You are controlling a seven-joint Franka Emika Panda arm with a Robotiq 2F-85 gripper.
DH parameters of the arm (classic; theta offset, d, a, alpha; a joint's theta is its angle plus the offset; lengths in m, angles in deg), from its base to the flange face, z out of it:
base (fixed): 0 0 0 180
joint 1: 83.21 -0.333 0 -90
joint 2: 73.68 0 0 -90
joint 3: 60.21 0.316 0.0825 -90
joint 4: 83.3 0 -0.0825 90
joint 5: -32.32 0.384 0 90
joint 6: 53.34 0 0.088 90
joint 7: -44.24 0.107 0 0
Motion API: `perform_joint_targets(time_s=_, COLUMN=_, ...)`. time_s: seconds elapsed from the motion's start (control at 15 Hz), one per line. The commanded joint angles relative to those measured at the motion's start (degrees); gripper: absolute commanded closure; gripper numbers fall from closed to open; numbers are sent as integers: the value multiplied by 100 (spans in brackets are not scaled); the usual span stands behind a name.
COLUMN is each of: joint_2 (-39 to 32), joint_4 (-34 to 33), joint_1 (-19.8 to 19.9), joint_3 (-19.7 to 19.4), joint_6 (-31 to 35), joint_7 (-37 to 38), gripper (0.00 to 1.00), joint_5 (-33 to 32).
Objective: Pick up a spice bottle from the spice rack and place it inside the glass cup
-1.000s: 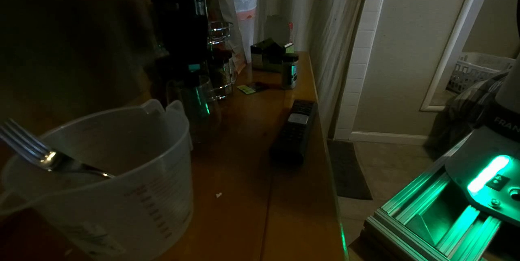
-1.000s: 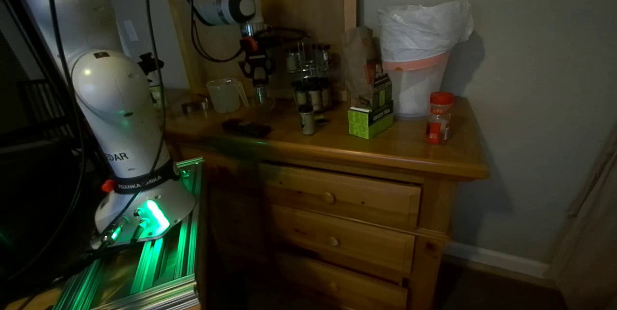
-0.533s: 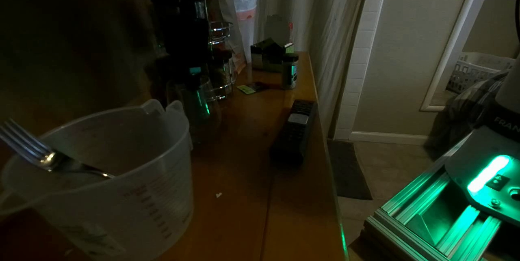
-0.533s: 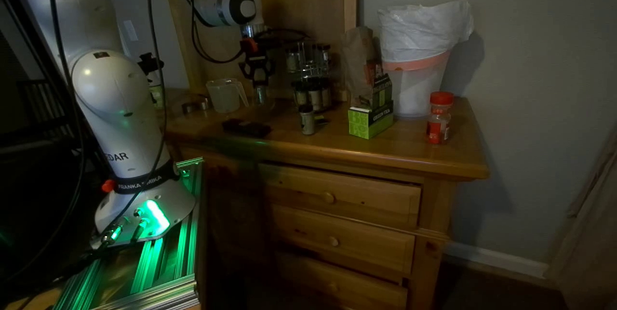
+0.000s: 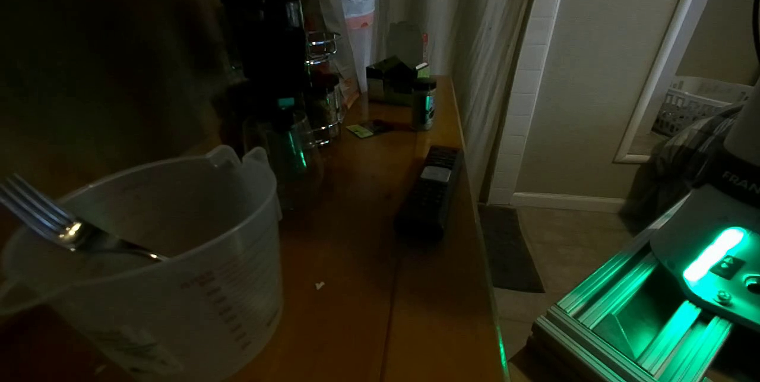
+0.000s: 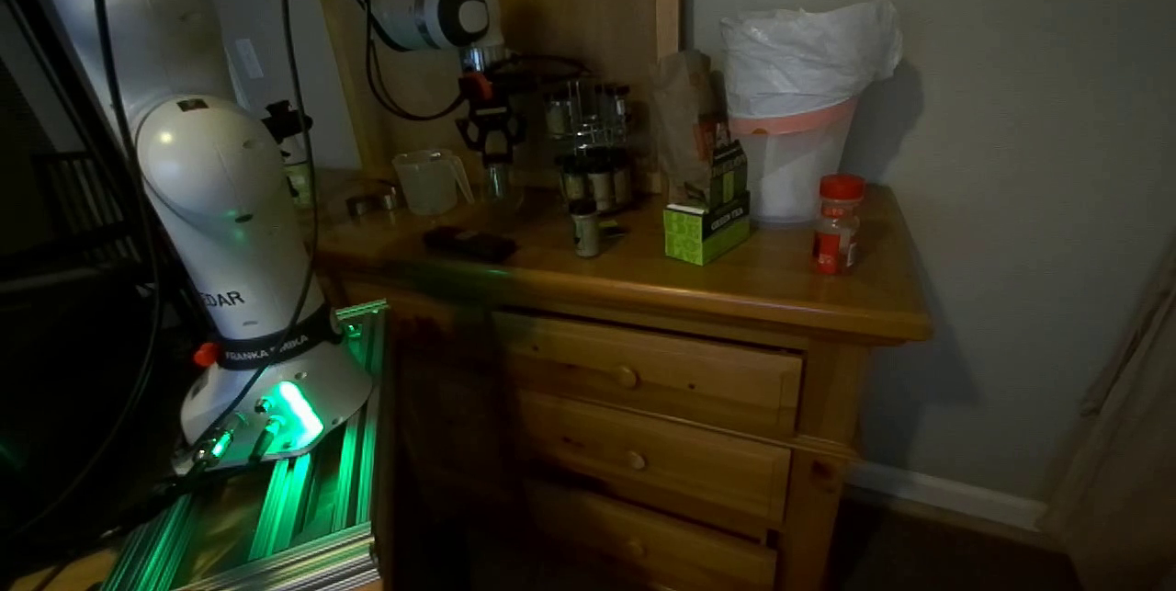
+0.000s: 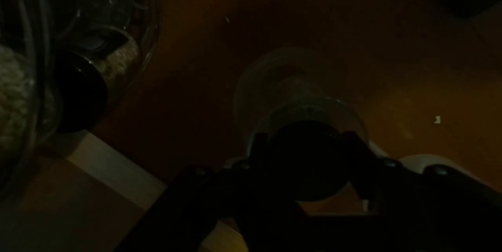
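Observation:
My gripper (image 6: 497,155) points down and is shut on a spice bottle (image 6: 498,179) at its dark cap. In the wrist view the round black cap (image 7: 308,162) sits between the fingers (image 7: 258,148). The bottle (image 5: 292,150) hangs upright within the clear glass cup (image 5: 314,177), with the fingertips near the cup's rim; whether the bottle touches the cup's bottom I cannot tell. The cup also shows faintly in the wrist view (image 7: 355,116). The spice rack (image 6: 577,127), tiered wire with several jars, stands beside the gripper; it also shows in the wrist view (image 7: 155,13).
A measuring cup (image 5: 237,275) with a fork (image 5: 89,239) stands close to the glass. A remote (image 5: 430,192) lies near the table edge. Another spice bottle (image 6: 584,228), a green tea box (image 6: 706,228), a red-capped jar (image 6: 836,228) and a lined bin (image 6: 795,159) stand farther along.

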Motion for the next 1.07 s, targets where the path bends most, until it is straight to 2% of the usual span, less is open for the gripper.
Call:
perform_joint_targets(time_s=0.0, joint_2=-40, joint_4=-76, joint_1=97, joint_3=102, joint_6=16, joint_7=78, gripper=75, joint_5=-49)
perform_joint_targets(time_s=0.67, joint_2=4, joint_4=-127, joint_1=100, joint_3=127, joint_6=-87, joint_7=10, gripper=75, joint_5=21)
perform_joint_targets(time_s=0.8, joint_2=3, joint_4=-128, joint_1=100, joint_3=129, joint_6=-86, joint_7=7, gripper=33, joint_5=27)
perform_joint_targets(time_s=0.87, joint_2=8, joint_4=-126, joint_1=101, joint_3=128, joint_6=-83, joint_7=7, gripper=26, joint_5=26)
perform_joint_targets(time_s=0.93, joint_2=15, joint_4=-125, joint_1=102, joint_3=128, joint_6=-80, joint_7=11, gripper=67, joint_5=15)
perform_joint_targets(time_s=1.0, joint_2=20, joint_4=-125, joint_1=103, joint_3=129, joint_6=-82, joint_7=7, gripper=63, joint_5=9)
